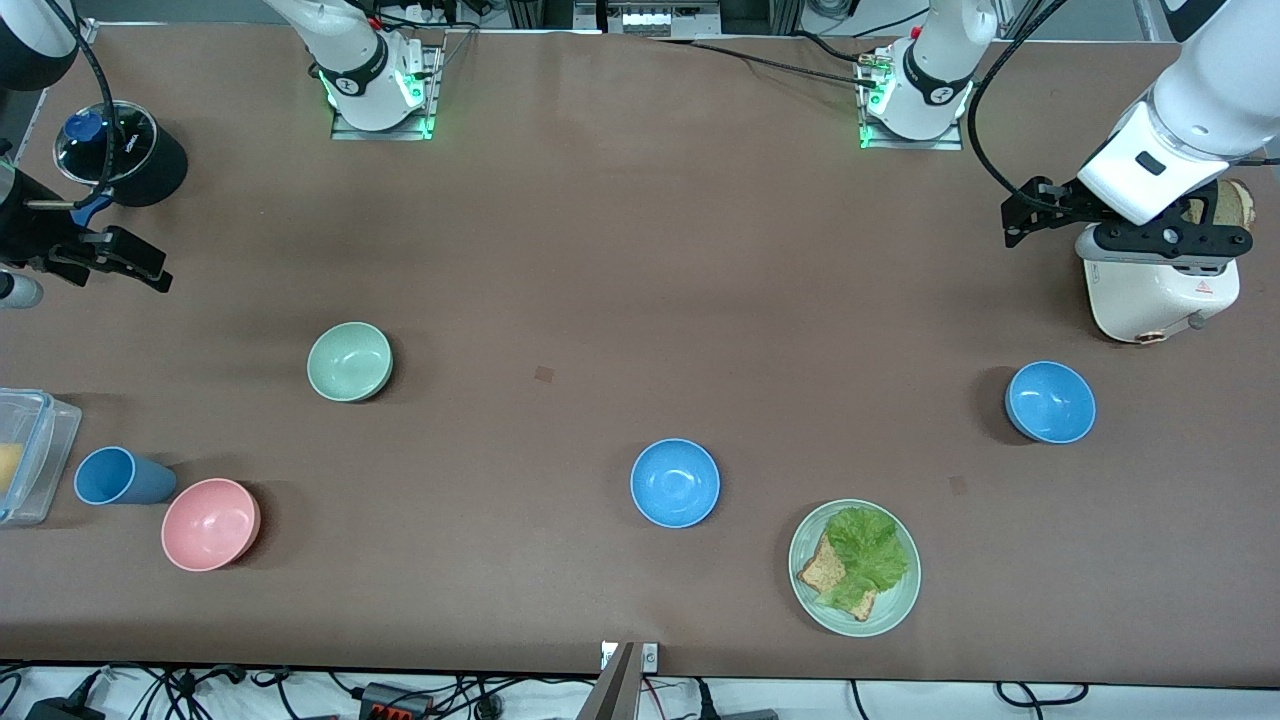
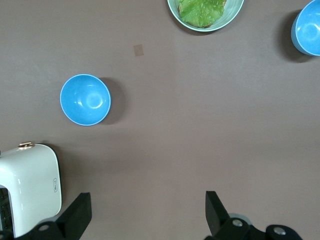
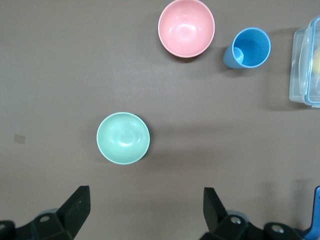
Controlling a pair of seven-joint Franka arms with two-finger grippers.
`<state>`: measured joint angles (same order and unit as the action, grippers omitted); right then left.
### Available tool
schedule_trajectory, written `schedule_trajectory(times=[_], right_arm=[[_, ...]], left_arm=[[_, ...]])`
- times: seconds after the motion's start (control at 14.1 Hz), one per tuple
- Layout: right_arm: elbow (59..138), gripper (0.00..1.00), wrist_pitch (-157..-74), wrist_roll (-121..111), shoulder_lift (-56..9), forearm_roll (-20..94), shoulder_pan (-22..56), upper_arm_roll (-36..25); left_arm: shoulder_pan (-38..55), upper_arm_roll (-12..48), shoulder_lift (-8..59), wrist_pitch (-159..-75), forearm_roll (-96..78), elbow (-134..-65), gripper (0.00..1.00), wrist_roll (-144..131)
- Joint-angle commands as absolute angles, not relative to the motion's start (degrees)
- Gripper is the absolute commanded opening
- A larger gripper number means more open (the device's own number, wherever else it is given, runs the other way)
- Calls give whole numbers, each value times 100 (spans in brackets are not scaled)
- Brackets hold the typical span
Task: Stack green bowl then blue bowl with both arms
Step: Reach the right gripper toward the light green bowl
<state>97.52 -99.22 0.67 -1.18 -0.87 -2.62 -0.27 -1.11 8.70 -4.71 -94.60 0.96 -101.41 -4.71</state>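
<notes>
The green bowl [image 1: 349,361] sits upright toward the right arm's end of the table and also shows in the right wrist view [image 3: 123,138]. One blue bowl [image 1: 675,482] sits mid-table near the front camera. A second blue bowl [image 1: 1050,401] sits near the toaster. Both show in the left wrist view, the mid-table one [image 2: 307,32] and the one by the toaster [image 2: 85,99]. My right gripper [image 1: 150,270] is open and empty, high over the table's edge at its own end [image 3: 147,207]. My left gripper [image 1: 1015,222] [image 2: 148,210] is open and empty, high beside the toaster.
A pale green plate [image 1: 893,610] holds lettuce and bread. A white toaster [image 1: 1160,290] stands at the left arm's end. A pink bowl [image 1: 210,523], a blue cup [image 1: 118,476], a clear container [image 1: 25,455] and a black lidded pot [image 1: 120,152] stand at the right arm's end.
</notes>
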Motion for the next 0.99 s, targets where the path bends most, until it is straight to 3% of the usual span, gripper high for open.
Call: schedule_trajectory(times=[0.0,0.49,0.92], right_arm=[[9905,100,-9826,-26,26,-114,-255,-9],[9914,100,-9931,-35,-131,-114,-255,-9],[9914,100,-10388,-35,-1316,-176,-290,-18]], left_arm=[[-176,888,-387,-9343,-79,-9967,100,-492],[-167,905,-360,-9237,-9,-9967,100,-466],[-299,844,-114,-9220,-70,-9844,100,-448]])
